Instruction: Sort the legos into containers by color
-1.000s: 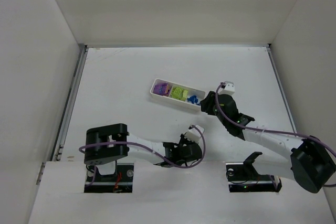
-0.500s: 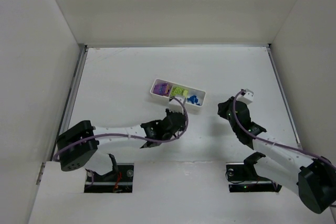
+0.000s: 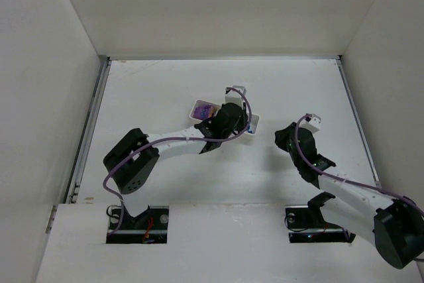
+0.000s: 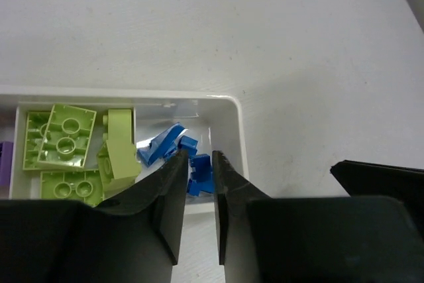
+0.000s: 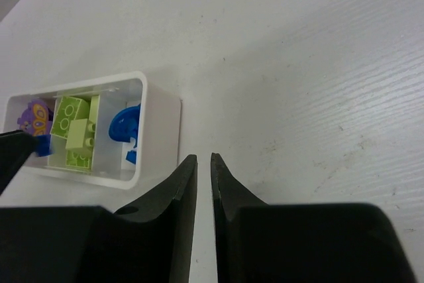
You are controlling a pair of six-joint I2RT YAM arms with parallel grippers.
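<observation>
The white tray [image 4: 240, 137] holds yellow-green legos [image 4: 63, 134] in its middle compartment and small blue legos [image 4: 162, 147] in its right one. Purple legos [image 3: 204, 109] lie in the left compartment. My left gripper [image 4: 199, 156] hangs over the blue compartment, shut on a small blue lego [image 4: 200, 166] pinched at its tips. The right wrist view shows that piece [image 5: 43, 145] against the left fingertip [image 5: 13, 154]. My right gripper [image 5: 204, 157] is shut with nothing in it, low over bare table just right of the tray [image 5: 162, 137].
White walls enclose the table on the left, back and right. In the top view the left arm [image 3: 179, 142] stretches diagonally from its base to the tray [image 3: 196, 112], and the right gripper [image 3: 283, 140] sits to the tray's right.
The left arm swung out over the tray. The right gripper pulled back from the tray's right end to the right and shut.
</observation>
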